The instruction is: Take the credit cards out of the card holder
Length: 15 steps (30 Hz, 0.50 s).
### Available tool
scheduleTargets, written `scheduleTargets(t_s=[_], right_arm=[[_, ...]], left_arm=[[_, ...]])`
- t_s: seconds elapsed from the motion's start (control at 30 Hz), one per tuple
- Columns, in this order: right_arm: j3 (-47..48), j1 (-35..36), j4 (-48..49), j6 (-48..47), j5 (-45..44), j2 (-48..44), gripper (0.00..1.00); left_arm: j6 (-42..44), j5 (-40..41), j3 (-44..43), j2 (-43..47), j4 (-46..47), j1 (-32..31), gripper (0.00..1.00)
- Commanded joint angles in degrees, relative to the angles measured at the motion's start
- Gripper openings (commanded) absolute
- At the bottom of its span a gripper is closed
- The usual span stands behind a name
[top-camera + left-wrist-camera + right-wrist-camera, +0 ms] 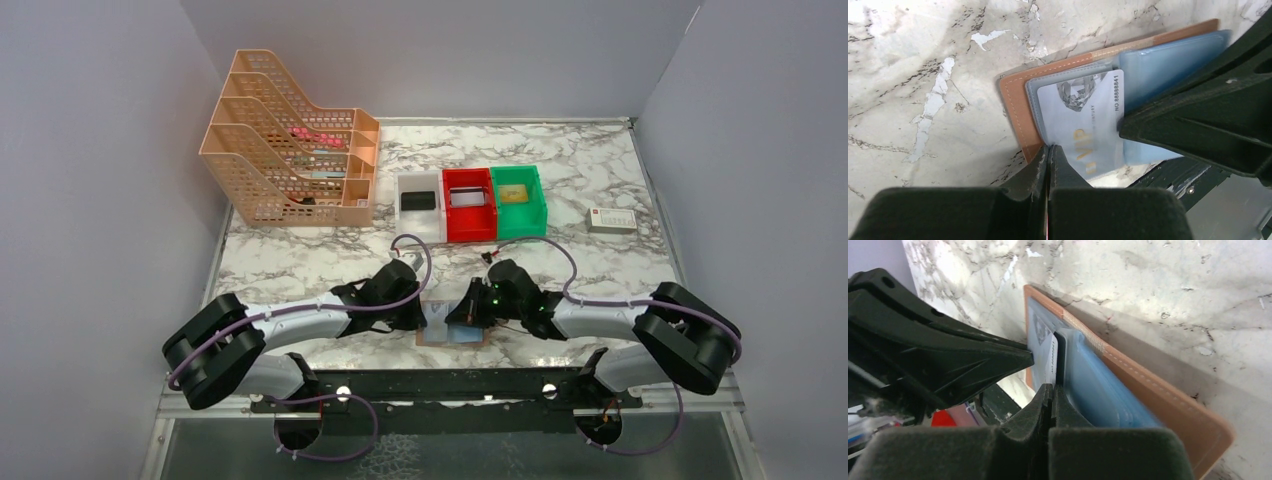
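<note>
The tan card holder (450,340) lies spread open near the front edge, between my two grippers. Its pale blue inner panels face up (1168,60). A white credit card (1083,115) with gold VIP lettering sticks partly out of the left pocket. My left gripper (1049,149) is shut, its tips pinching the card holder's near edge (1015,110) where leather meets the blue sleeve. My right gripper (1052,388) is shut on the white card's edge (1050,357), which runs straight into the seam between its fingers. Seen from above, both grippers (420,318) (462,315) cover much of the holder.
Behind the holder stand a white bin (405,185) with a black card (417,200) in it, a red bin (469,228) and a green bin (520,225). A small white box (611,221) lies at the right. A peach file rack (290,150) fills the back left.
</note>
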State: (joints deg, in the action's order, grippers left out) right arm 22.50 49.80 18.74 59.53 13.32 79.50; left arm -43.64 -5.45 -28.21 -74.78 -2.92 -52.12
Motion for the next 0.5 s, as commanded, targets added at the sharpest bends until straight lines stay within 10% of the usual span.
scheduleTargets(t_s=[0.0, 0.33, 0.47], right_arm=[[-0.43, 0.52, 1.84, 1.03, -0.11, -3.72, 0.01], [-1.19, -0.05, -2.72, 0.48, -2.12, -6.53, 0.01], [1.43, -0.06, -5.87, -1.59, -0.84, -3.75, 0.20]], left_arm=[[-0.06, 4.20, 0.41, 0.15, -4.24, -0.98, 0.00], [0.28, 4.90, 0.03, 1.39, -5.25, -0.97, 0.00], [0.63, 4.63, -0.23, 1.74, -4.83, -0.99, 0.00]])
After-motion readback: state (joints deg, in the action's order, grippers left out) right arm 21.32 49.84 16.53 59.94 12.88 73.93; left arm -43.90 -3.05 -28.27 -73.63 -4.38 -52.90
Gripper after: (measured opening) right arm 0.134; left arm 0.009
